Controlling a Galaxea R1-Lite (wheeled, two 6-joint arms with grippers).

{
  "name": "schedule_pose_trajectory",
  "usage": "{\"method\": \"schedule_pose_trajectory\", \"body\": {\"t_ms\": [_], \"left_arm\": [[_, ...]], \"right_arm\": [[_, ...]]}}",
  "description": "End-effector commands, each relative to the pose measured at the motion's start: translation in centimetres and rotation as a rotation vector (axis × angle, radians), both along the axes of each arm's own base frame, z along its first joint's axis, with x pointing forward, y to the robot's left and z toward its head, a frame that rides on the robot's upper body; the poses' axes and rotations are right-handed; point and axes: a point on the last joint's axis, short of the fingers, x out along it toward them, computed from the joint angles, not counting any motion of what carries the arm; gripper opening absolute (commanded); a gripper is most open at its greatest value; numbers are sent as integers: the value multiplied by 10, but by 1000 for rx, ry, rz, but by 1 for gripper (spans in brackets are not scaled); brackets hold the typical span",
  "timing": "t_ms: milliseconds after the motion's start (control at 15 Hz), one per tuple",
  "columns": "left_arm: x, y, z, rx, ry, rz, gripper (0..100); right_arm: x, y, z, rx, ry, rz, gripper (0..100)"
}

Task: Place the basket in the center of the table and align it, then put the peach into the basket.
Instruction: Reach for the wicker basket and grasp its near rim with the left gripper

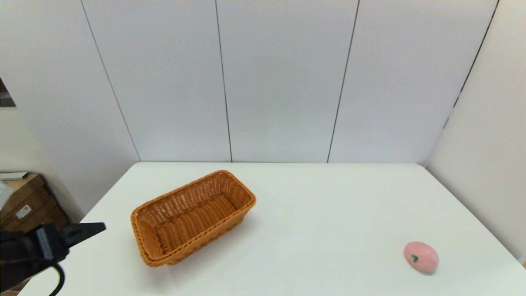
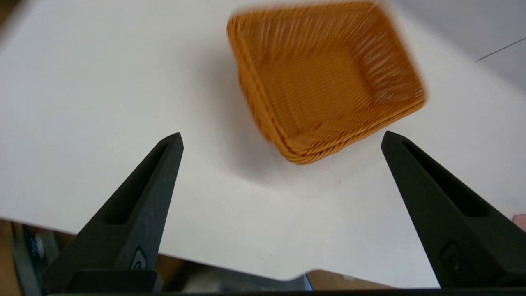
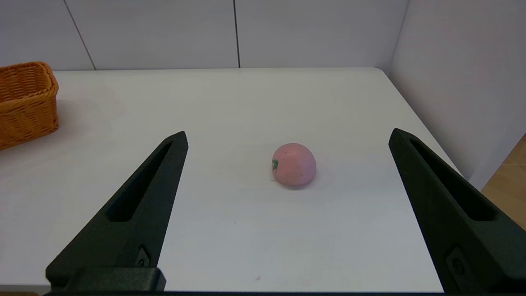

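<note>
The orange-brown wicker basket (image 1: 192, 216) sits empty on the left half of the white table (image 1: 312, 205), turned at an angle to the table's edges. The pink peach (image 1: 421, 257) lies near the front right of the table, its green leaf mark facing me. My left gripper (image 1: 88, 231) hovers at the table's front left corner, short of the basket (image 2: 324, 78), open and empty. The right gripper (image 3: 287, 137) is out of the head view; its wrist view shows it open, with the peach (image 3: 294, 164) lying ahead between its fingers, well clear of them.
White wall panels (image 1: 263, 82) close off the back and right sides of the table. A brown cardboard box (image 1: 24, 203) stands beyond the table's left edge. The basket's corner (image 3: 24, 102) shows in the right wrist view.
</note>
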Motion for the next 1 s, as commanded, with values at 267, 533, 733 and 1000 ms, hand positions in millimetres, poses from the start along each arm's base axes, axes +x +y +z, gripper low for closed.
{"method": "schedule_pose_trajectory", "body": {"t_ms": [267, 533, 733, 1000], "left_arm": [[106, -50, -79, -125, 541, 37, 100], [126, -55, -96, -108, 597, 52, 100], [142, -51, -108, -33, 580, 120, 100], [163, -41, -112, -61, 516, 165, 100]], "right_arm": [[0, 0, 0, 0, 0, 0, 100], [0, 0, 0, -2, 0, 0, 100], [0, 0, 0, 0, 0, 0, 100], [0, 0, 0, 0, -2, 0, 100]]}}
